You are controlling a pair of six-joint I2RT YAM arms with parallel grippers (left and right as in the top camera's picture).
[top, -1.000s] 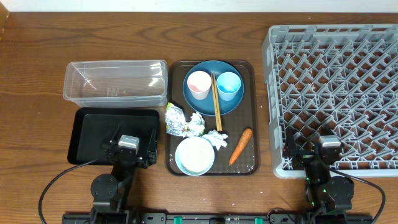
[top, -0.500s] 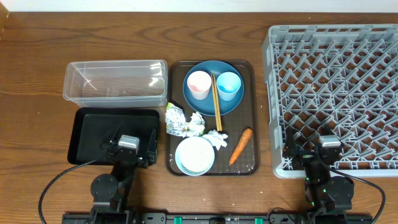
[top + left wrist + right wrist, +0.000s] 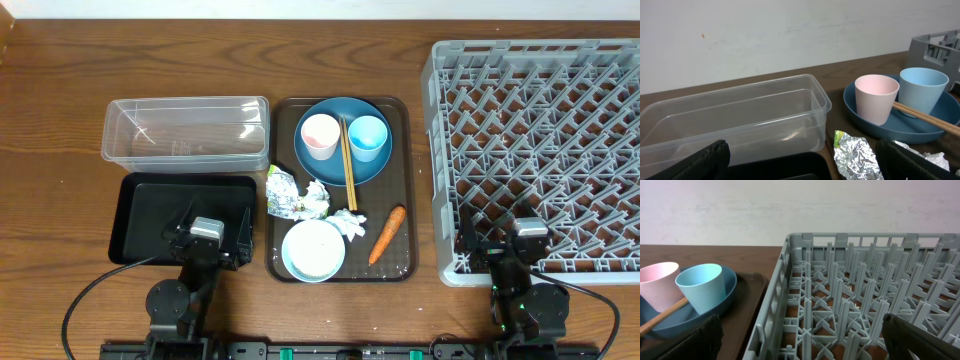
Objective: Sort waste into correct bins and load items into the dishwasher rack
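On the brown tray point(image 3: 404, 262), a blue plate point(image 3: 340, 172) holds a pink cup point(image 3: 320, 135), a light blue cup point(image 3: 368, 137) and wooden chopsticks point(image 3: 348, 160). In front of it lie silver foil point(image 3: 287, 195), white tissue point(image 3: 350, 222), a white bowl point(image 3: 313, 250) and a carrot point(image 3: 387, 234). No rice grains show. The clear tub point(image 3: 185, 128) and black tub point(image 3: 150, 215) sit left, the grey rack point(image 3: 540, 140) right. My left gripper point(image 3: 207, 240) is open and empty over the black tub's near edge, with the foil point(image 3: 857, 159) to its right. My right gripper point(image 3: 523, 243) is open and empty over the rack's near edge point(image 3: 850, 305).
Bare wooden table lies behind and left of the tubs. A narrow strip of table separates the tray from the rack. A white wall runs along the table's far edge.
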